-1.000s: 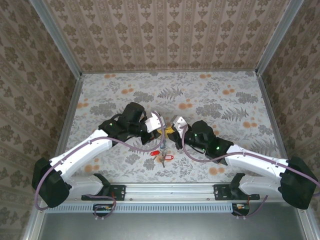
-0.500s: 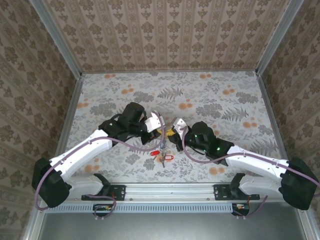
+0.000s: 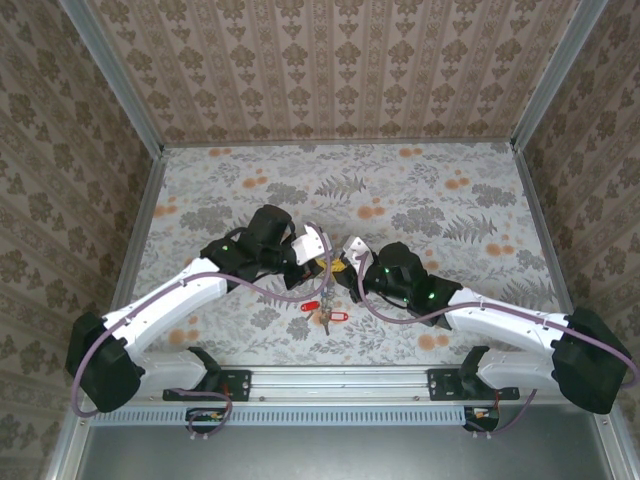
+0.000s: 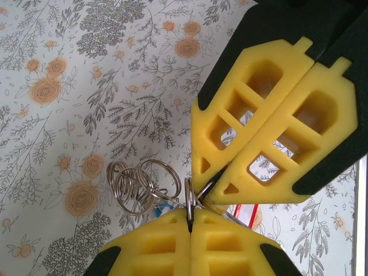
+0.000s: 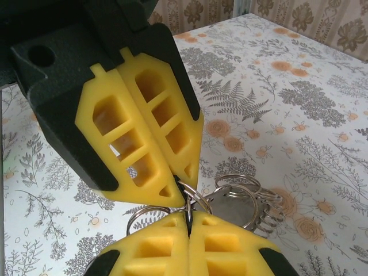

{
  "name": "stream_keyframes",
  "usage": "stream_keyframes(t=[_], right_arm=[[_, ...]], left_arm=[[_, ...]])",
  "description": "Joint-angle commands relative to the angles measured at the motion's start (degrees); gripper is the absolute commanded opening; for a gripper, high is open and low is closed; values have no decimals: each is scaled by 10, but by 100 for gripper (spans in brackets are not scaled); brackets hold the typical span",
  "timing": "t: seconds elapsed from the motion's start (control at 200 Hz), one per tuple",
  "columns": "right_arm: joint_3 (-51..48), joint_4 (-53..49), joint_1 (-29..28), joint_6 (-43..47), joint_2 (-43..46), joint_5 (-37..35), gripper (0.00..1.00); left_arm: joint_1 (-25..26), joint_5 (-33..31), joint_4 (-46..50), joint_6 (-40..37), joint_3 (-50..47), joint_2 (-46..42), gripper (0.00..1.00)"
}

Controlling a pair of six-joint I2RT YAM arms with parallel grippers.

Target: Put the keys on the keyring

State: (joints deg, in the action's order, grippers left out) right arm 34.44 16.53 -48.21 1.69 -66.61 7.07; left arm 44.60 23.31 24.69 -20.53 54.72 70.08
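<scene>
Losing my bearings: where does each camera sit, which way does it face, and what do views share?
Top external: above and behind the bases, looking down on the table; left arm and right arm meet at the tips.
Left wrist: looks along its own shut jaws, at bottom, to the right jaws, upper right.
Right wrist: own shut jaws at bottom, left jaws upper left.
Shared: both wrist views show the pinched keyring.

You've got a floral-patterned tabletop, damask-papered walls boxing it in, and a metal rail along the near edge.
</scene>
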Motion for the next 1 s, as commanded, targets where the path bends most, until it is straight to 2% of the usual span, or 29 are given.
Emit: stream_keyframes(t=[0.0,0.68,0.995], right_arm=[[13,20,0,5,14,8,0],[8,21,2,11,18,10,0],[6,1,1,-7,15,-27,0]], left_arm=[[4,8,-11,6,5,2,0],[5,21,0,5,25,14,0],[4,20,-2,-1,23,0,0]])
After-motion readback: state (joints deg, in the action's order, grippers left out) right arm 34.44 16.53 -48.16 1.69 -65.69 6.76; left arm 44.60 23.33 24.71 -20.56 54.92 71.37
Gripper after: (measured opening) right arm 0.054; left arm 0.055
